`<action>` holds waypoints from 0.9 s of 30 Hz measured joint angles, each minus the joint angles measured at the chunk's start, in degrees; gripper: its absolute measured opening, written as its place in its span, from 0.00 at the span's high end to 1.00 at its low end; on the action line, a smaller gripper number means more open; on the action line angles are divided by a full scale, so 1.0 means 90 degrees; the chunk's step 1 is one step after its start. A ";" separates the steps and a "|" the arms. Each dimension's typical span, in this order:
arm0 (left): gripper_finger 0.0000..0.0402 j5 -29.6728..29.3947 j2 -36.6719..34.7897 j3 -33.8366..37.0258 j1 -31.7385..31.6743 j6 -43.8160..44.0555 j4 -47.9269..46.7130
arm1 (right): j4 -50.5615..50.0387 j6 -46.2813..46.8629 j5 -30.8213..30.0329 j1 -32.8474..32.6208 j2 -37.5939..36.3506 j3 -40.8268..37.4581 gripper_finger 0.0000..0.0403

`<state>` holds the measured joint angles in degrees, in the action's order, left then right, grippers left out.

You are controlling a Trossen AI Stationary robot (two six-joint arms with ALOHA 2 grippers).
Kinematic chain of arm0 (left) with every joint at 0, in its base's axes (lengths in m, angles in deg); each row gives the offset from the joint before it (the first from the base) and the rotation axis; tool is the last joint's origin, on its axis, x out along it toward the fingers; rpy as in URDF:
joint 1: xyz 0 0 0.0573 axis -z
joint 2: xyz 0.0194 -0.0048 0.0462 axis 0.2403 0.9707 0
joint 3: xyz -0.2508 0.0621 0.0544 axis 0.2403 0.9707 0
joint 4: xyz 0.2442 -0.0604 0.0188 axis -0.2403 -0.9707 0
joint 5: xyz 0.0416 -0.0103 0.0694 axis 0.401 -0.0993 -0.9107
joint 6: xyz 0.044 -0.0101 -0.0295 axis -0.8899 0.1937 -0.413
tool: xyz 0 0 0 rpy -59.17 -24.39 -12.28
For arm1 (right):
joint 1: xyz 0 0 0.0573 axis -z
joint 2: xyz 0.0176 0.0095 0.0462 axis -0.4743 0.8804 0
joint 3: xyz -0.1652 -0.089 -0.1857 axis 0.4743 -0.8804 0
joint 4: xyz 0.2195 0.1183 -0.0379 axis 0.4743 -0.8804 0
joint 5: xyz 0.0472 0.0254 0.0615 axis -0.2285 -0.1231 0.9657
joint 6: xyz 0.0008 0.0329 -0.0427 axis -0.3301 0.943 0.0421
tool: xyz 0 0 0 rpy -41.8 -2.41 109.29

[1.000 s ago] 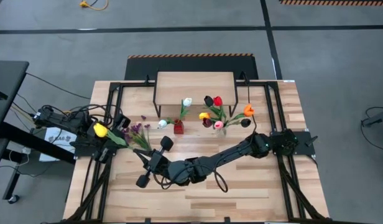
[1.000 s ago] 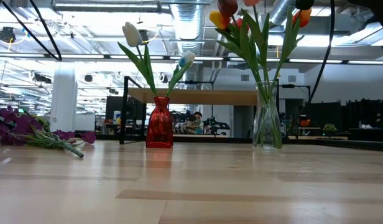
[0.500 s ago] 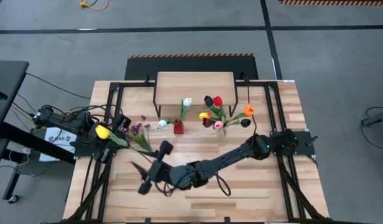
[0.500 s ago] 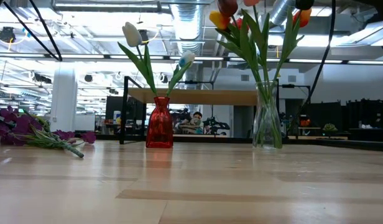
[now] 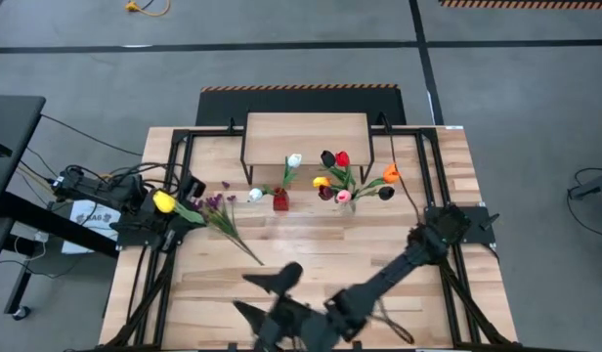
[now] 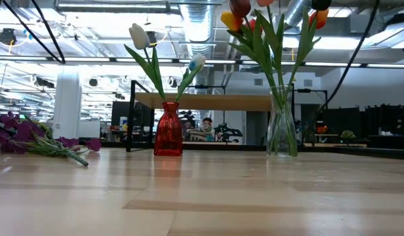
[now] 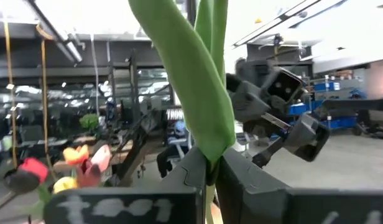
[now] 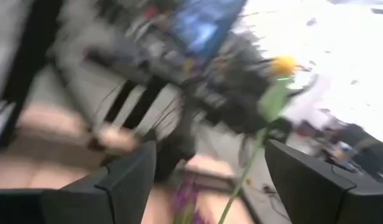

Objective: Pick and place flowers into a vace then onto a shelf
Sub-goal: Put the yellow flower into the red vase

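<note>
Left gripper (image 5: 174,207): at the left edge of the tabletop (image 5: 311,293), its fingers (image 7: 198,171) clenched on the green stem of a yellow tulip (image 5: 163,201), whose head sits just left of the gripper in the high view.
Right gripper (image 5: 260,296): high over the near middle of the tabletop, arm stretched in from the right side, fingers (image 8: 126,171) spread wide with nothing between them (the wrist view is too blurred to show more than the gap).
Purple blossoms (image 5: 218,207): lying flat on the left part of the tabletop, just right of the left gripper, the stem running toward the near middle; in the low view the bunch (image 6: 31,137) rests at the far left.
Red vase (image 6: 168,129): upright on the tabletop, holding a white tulip (image 6: 139,36) and a second pale one, in front of the shelf.
Clear glass vase (image 6: 281,121): upright to the right of the red vase, filled with red, yellow, orange, pink and dark tulips (image 5: 342,181).
Shelf (image 5: 306,135): at the far middle of the tabletop, on thin black legs, both vases standing near its front edge but not on it.
</note>
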<state>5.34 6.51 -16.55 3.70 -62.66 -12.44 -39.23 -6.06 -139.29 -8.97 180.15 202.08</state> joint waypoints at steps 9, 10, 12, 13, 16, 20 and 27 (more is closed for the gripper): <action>1.00 -0.0601 0.0830 -0.0597 0.0000 0.0261 -0.0604 | -0.5515 0.4236 0.3262 -0.0342 -0.1242 -0.0173 0.30; 1.00 -0.0670 0.1073 -0.0795 0.0000 0.0261 -0.0747 | -0.5662 0.4360 0.3206 -0.0342 -0.1298 -0.0219 0.30; 1.00 -0.0677 0.1602 -0.1268 0.0000 0.0236 -0.1056 | -0.5927 0.4465 0.3121 -0.0347 -0.1362 -0.0340 0.30; 1.00 -0.0652 0.1848 -0.1542 0.0000 0.0194 -0.1263 | -0.5963 0.4499 0.3122 -0.0384 -0.1388 -0.0429 0.30; 1.00 -0.0640 0.2402 -0.2465 0.0002 -0.0006 -0.1991 | -0.5958 0.4527 0.3070 -0.0596 -0.1535 -0.0943 0.30; 1.00 -0.0735 0.2877 -0.3564 -0.0004 -0.0361 -0.2925 | -0.5543 0.4968 0.2676 -0.0866 -0.1979 -0.2252 0.30; 1.00 -0.1529 0.3216 -0.4709 -0.0009 -0.0947 -0.3828 | -0.1027 0.4800 0.3426 -0.0895 -0.3729 -0.6355 0.30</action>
<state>-8.42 35.45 -58.94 3.61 -71.18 -46.90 -48.48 37.14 -108.46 -17.03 146.59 144.88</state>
